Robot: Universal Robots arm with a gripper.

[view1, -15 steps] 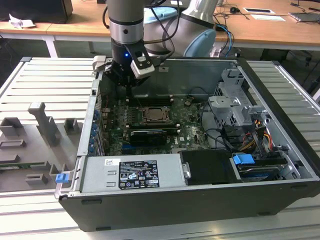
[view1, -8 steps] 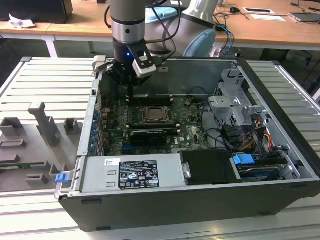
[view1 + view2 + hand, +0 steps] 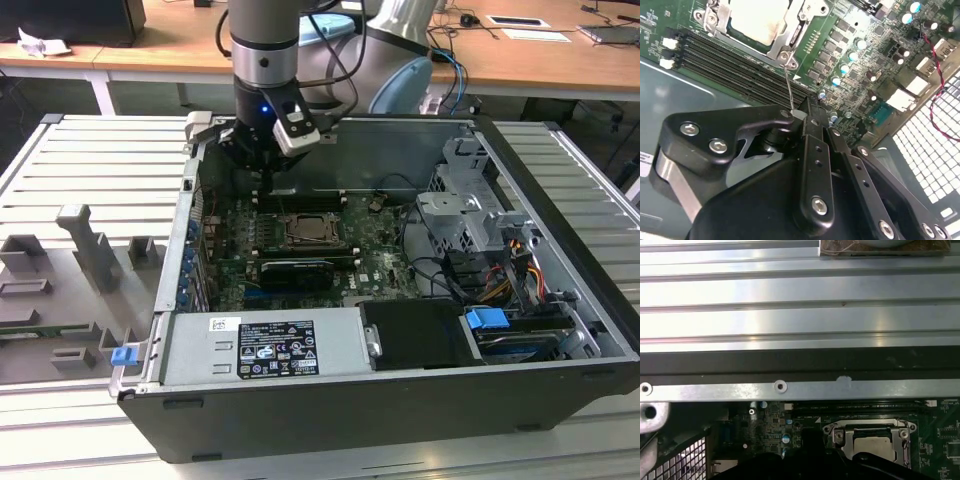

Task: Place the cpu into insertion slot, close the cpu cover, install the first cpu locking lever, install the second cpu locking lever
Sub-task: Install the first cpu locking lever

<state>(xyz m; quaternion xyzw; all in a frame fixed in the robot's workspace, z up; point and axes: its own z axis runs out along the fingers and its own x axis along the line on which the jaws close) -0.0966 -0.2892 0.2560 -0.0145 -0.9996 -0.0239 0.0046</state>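
End effector [image 3: 806,108] on lever [image 3: 787,85] inside case [image 3: 400,405]

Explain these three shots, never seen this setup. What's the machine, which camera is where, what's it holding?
It is one robot arm with a gripper on its end, working inside an open computer case that lies on a ribbed metal table. The exterior view comes from a camera off the arm. The two wrist views come from cameras riding near the gripper. On the green motherboard the cpu sits in place, with the cpu cover lying flat around it. A thin locking lever runs from the cover's corner up to the gripper's tip; whether it is gripped I cannot tell. Grey fixtures stand at the exterior view's left.
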